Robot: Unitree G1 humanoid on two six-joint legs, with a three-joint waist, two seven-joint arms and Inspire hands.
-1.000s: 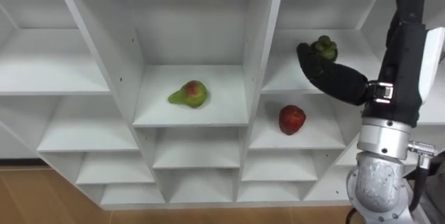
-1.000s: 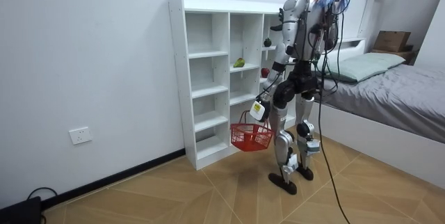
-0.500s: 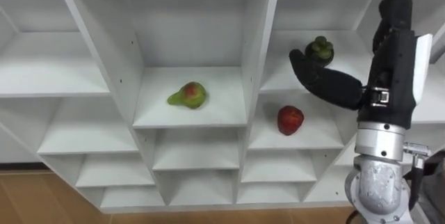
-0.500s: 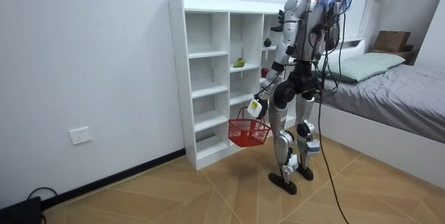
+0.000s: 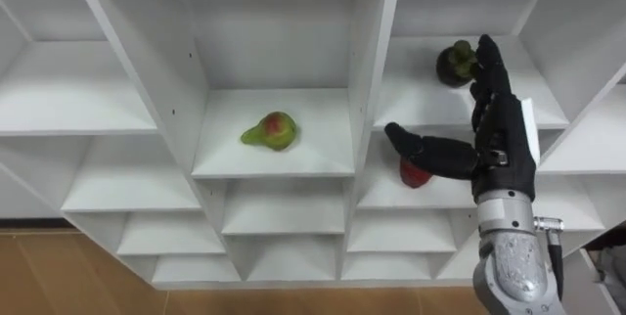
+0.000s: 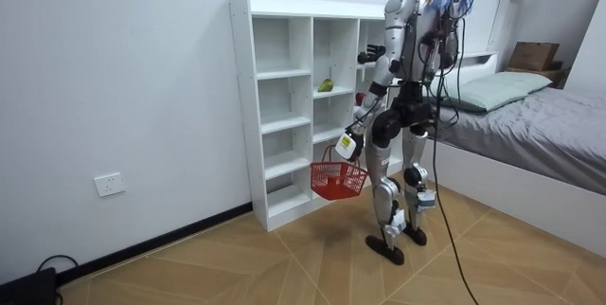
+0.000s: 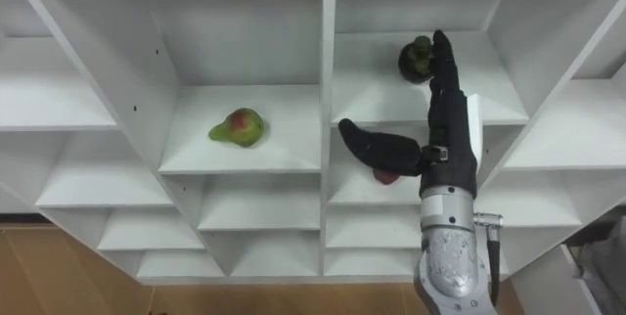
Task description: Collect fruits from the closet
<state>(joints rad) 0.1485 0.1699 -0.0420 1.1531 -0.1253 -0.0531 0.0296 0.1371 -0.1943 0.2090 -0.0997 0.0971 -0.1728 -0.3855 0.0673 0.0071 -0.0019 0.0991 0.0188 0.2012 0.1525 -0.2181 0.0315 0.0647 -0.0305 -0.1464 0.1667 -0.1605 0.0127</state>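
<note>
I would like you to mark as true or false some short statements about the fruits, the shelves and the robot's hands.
The pear shares a compartment with the red fruit. False: the red fruit lies one column to the right, lower.
The right hand is open. True.
The dark green fruit is clasped in the right hand. False: it lies on its shelf, ungrasped.
The red basket hangs from the left hand. True.

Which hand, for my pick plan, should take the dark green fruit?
Right: the right hand is open, fingertips beside the dark green fruit; the left hand hangs low holding the red basket.
</note>
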